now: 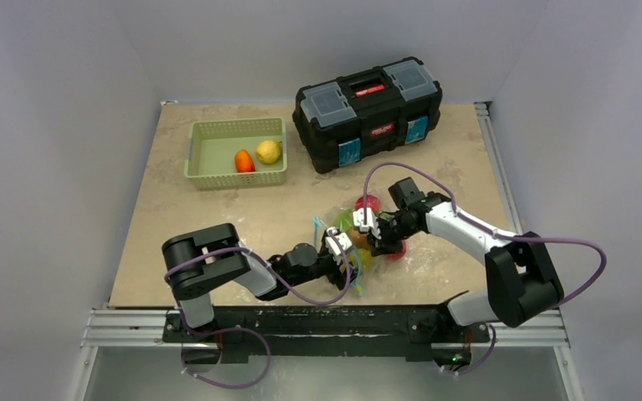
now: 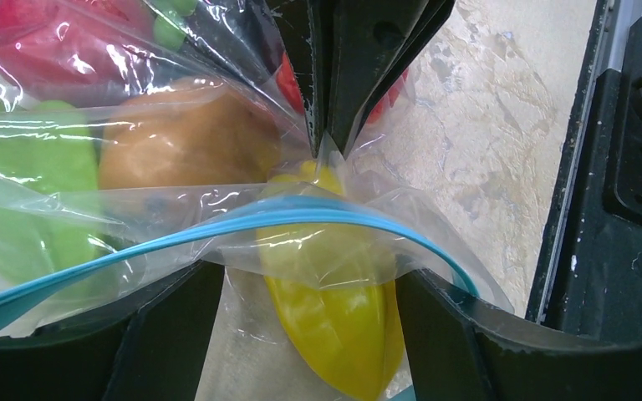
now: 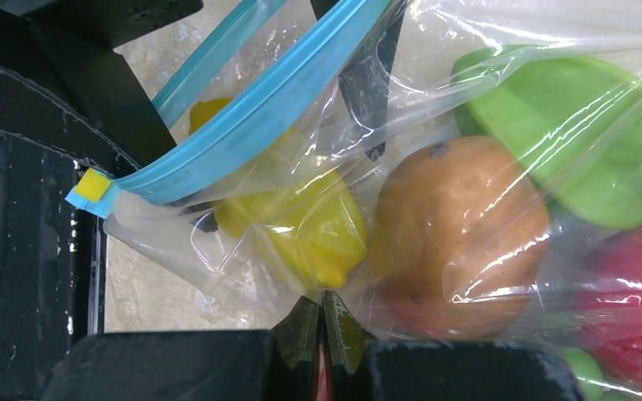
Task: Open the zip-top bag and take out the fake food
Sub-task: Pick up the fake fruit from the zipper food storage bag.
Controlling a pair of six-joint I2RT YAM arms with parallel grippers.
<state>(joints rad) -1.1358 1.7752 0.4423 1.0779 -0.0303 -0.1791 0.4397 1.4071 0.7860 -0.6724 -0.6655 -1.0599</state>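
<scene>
Near the front of the marbled desk (image 1: 217,209) lies the zip-top bag (image 1: 355,242), fake food (image 2: 334,326) inside. The right hand (image 3: 322,326) pinches its film, likely as an anchor, while the left hand (image 2: 309,309) gapes wide astride the mouth.

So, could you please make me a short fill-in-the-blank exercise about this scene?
The green basket holds ___ pieces of fake food.
The zip strip of the zip-top bag is ___.
The right gripper has its jaws ___ on the bag's plastic.
The toolbox beside the basket is ___.
Missing words: two, blue, shut, black.
</scene>
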